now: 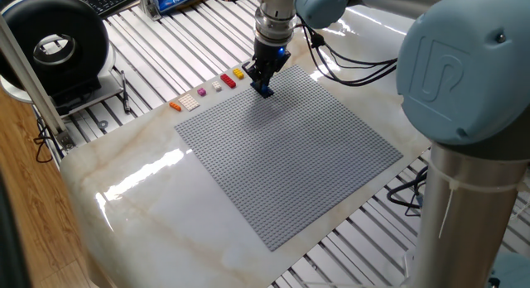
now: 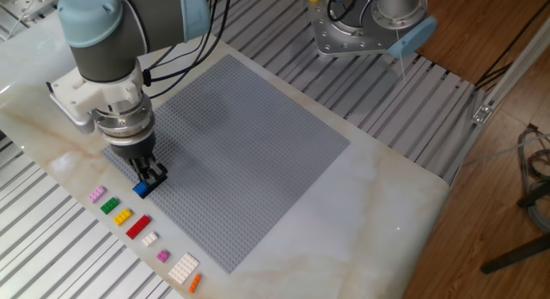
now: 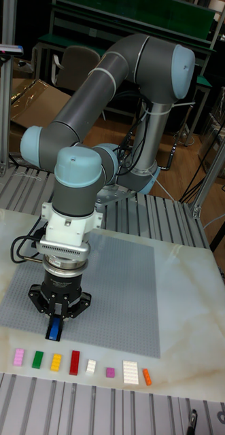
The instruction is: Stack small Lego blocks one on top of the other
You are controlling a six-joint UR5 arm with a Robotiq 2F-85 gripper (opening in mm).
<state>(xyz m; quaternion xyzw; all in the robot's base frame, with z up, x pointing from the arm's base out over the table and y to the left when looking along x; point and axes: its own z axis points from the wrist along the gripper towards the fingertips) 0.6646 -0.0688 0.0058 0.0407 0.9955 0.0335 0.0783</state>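
1. In the lower left of the tall fixed view, the gripper (image 3: 56,325) points straight down with its fingers closed on the blue block (image 3: 54,331), near the front edge of the grey baseplate (image 3: 119,292).
2. I cannot tell if the blue block touches the studs already or is a little above them.
3. The other small blocks lie in a row (image 3: 81,362) on the marble table (image 3: 187,326), just beside this edge: pink, green, yellow, red, then some pale ones and an orange one.
4. I think the risk is bad alignment: if the block sits between the studs, pressing can tilt it or make it slip out of the fingers.
5. If the fingers open too early, the block may stay loose, and the next block will not stack well on it.
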